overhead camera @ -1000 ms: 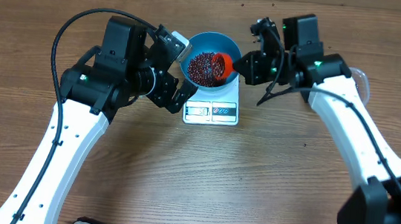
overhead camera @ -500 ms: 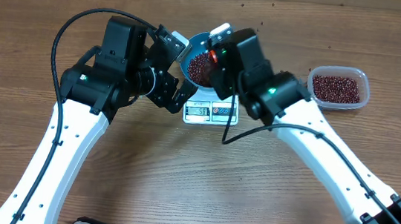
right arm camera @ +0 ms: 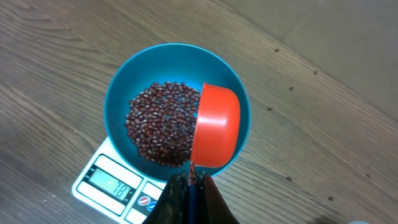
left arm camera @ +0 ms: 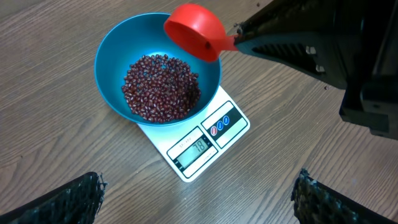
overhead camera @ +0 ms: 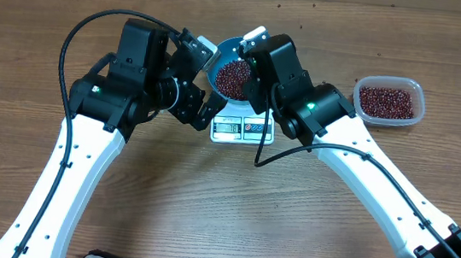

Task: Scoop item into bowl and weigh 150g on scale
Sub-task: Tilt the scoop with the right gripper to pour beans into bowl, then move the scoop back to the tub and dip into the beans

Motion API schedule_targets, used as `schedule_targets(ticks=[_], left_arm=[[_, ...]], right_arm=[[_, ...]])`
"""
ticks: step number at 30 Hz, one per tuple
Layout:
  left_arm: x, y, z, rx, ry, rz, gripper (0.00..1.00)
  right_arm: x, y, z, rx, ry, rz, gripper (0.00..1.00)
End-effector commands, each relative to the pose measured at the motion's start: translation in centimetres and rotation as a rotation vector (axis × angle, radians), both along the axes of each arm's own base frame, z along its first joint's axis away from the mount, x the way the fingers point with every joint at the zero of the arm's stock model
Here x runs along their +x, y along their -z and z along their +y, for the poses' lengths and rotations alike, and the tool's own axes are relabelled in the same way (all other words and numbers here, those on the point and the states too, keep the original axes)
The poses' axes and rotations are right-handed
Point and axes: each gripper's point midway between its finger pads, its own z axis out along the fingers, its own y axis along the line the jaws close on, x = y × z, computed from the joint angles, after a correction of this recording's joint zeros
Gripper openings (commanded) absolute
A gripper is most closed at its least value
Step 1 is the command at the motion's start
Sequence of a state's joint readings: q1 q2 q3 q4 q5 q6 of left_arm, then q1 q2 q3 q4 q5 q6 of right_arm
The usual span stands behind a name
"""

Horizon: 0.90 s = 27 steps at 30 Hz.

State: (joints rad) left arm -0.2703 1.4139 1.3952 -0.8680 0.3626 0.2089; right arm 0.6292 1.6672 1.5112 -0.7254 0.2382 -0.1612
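Note:
The light-blue bowl [right arm camera: 118, 99] stands on the white scale [left arm camera: 208, 140] and holds a heap of dark red-brown beans [left arm camera: 160, 87]. The scale's display [right arm camera: 112, 184] reads 78. My right gripper [right arm camera: 189, 180] is shut on the handle of a red scoop [right arm camera: 216, 126]. The scoop is tipped on its side over the bowl's right part, its outer side toward the camera. My left gripper [left arm camera: 199, 193] hangs open beside the scale, its fingertips [left arm camera: 87, 190] wide apart with nothing between them. In the overhead view my right arm covers part of the bowl [overhead camera: 223, 62].
A clear plastic tub [overhead camera: 388, 101] holding more beans sits to the right of the scale. A few stray beans [right arm camera: 277, 51] lie on the wood behind the bowl. My left arm [overhead camera: 133, 76] is close against the bowl's left side.
My right arm has turned above the bowl, uncovering the tub. The red scoop now hangs tipped above the beans. The left arm has not moved.

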Motion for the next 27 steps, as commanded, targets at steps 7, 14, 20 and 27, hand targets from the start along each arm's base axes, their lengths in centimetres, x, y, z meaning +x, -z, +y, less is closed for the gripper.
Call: schedule_targets(ticks=[7,14,20,27], left_arm=[[0.3,-1.2,0.1,-0.011,-0.017,-0.028,1.00],[0.3,-1.2,0.1,-0.011,-0.017,-0.027,1.00],[0.3,-1.2,0.1,-0.011,-0.017,-0.027,1.00],[0.3,-1.2,0.1,-0.011,-0.017,-0.027,0.99]], right_arm=[[-1.5,-6.1,0.9,0.198,-0.077,-0.055,0.04],[-2.5,-9.8,-4.7,0.265,0.023,-0.075,0.04],[-2.5,-12.0,-13.1,0.299,0.239,-0.111,0.04],[-1.0,-10.2,-23.1,0.208,0.538,-0.104,0.04]])
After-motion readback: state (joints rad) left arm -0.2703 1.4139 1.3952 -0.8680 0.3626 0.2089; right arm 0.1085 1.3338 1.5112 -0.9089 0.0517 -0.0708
